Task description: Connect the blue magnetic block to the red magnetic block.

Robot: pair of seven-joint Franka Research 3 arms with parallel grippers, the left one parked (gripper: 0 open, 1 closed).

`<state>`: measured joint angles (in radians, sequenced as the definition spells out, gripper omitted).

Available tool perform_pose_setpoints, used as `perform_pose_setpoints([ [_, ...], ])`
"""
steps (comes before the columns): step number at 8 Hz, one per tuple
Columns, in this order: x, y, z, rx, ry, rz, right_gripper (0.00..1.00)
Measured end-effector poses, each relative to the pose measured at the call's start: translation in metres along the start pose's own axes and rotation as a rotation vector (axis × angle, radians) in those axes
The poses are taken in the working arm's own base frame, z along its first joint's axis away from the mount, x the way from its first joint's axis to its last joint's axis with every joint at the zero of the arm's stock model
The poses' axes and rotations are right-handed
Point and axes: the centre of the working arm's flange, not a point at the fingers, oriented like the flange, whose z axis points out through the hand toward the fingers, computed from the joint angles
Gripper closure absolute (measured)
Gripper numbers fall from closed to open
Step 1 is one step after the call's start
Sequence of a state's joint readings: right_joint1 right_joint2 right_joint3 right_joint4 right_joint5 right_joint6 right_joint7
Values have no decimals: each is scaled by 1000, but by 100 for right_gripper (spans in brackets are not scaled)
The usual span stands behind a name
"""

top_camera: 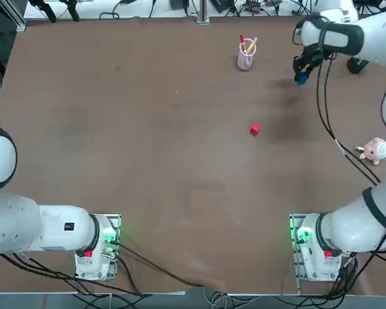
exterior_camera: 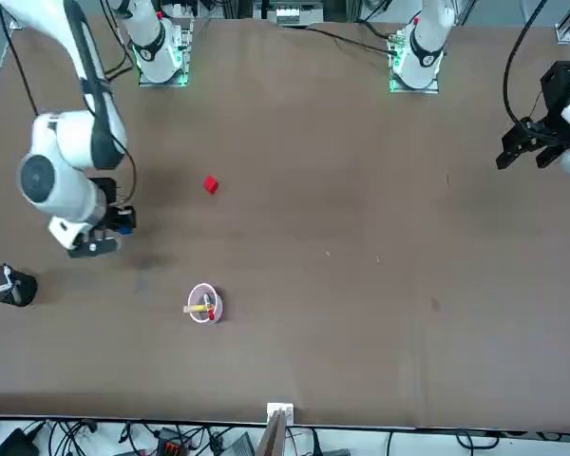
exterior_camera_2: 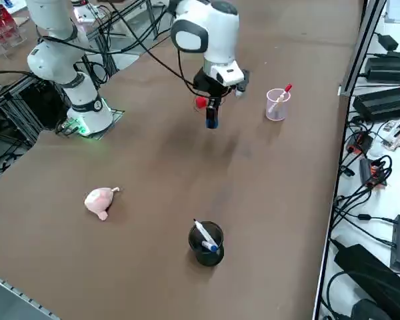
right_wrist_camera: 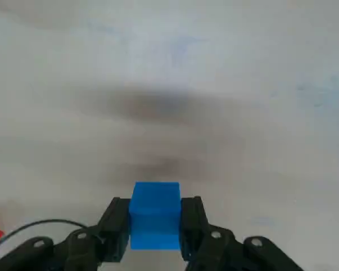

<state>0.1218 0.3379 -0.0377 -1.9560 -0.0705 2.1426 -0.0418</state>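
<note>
With 12 o'clock pointing away from the arm bases in the top view, the brown table [top_camera: 167, 167] is the broad workspace, and the right arm [top_camera: 345, 38] reaches over its far right part, toward 1 o'clock from the middle. At its end, the right gripper [right_wrist_camera: 155, 217] is closed on the blue block, one finger to each side, the jaws parted only by the block's width. The pink cup [top_camera: 245, 60] stands at about 10 o'clock from the gripper, holding pens, and the pink pig toy [top_camera: 374, 150] sits at about 4 o'clock. The blue block [right_wrist_camera: 155, 223] appears raised off the tabletop; the red block [top_camera: 255, 129] lies on the table, well apart from it, between 7 and 8 o'clock. The step in hand looks to be carrying blue to red. Next, the arm should travel toward 7 or 8 o'clock, line up the faces and lower gently until they meet, since magnetic pull could make red jump or turn early.
</note>
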Motion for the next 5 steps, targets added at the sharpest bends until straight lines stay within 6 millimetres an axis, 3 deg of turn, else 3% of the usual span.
perform_pose_setpoints([
  [2, 7, -14, 38, 0, -19, -16, 53],
  [5, 6, -11, 87, 1, 9, 10, 53],
])
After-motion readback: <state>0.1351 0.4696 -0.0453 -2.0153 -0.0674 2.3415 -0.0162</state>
